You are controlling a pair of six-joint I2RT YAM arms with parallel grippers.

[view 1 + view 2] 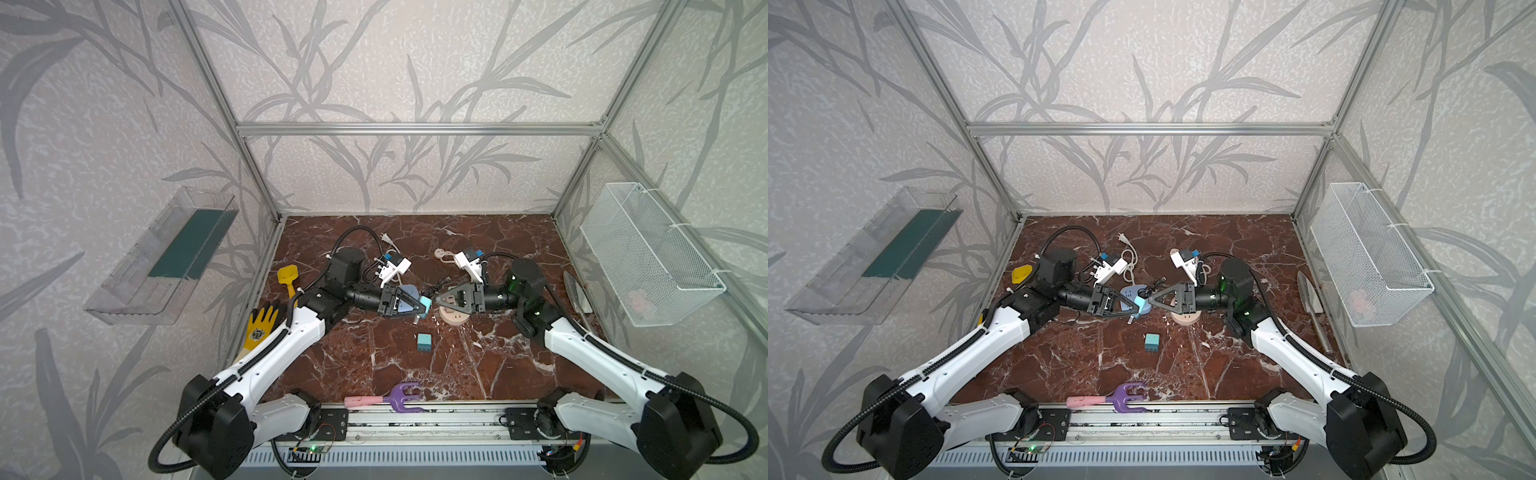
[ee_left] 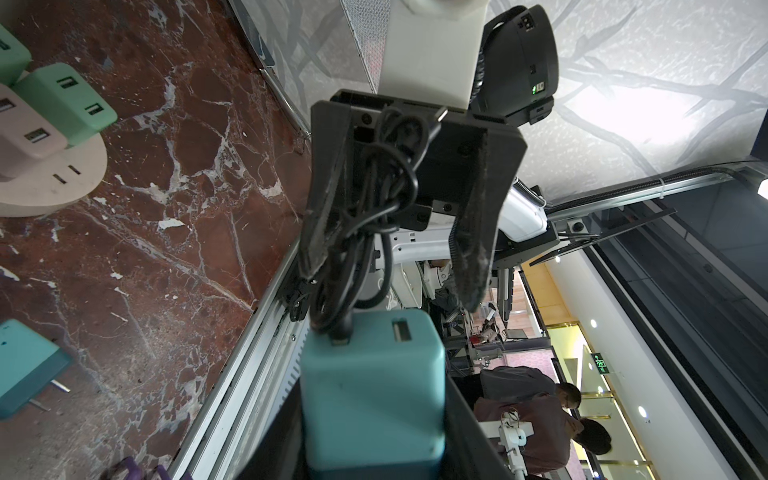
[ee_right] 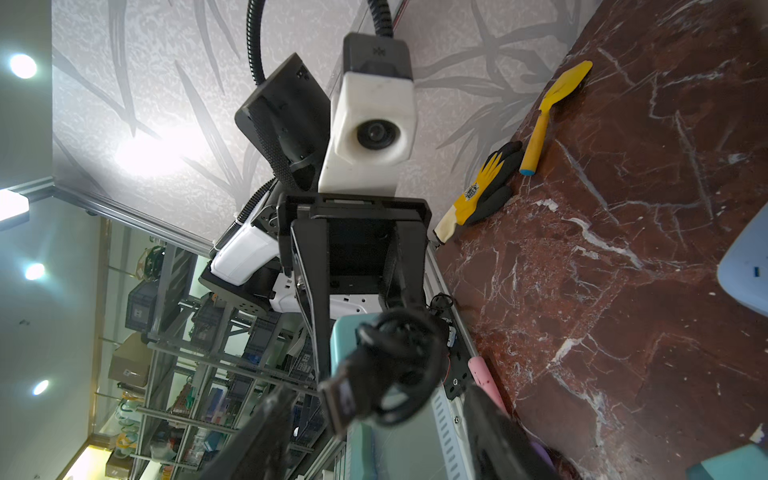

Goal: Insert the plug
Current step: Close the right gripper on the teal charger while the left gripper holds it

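Left gripper (image 1: 422, 308): pressed together on the teal charger (image 2: 374, 395), over the middle of the table (image 1: 478, 365).
Charger: port face turned toward the right gripper (image 1: 436, 301); long axis in line with both grippers.
Plug (image 2: 341, 330): at one charger port, long axis on that same line, tip into the port; depth unclear.
Right gripper: fingers spread, the coiled black cable (image 2: 374, 199) lying against one finger.

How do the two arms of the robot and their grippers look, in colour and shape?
The left arm and right arm have white shells and black joints; a black corrugated cable runs along each. The left gripper and right gripper are black, with triangular open-frame fingers. Each wrist carries a white camera block. A green light shows on the right arm.
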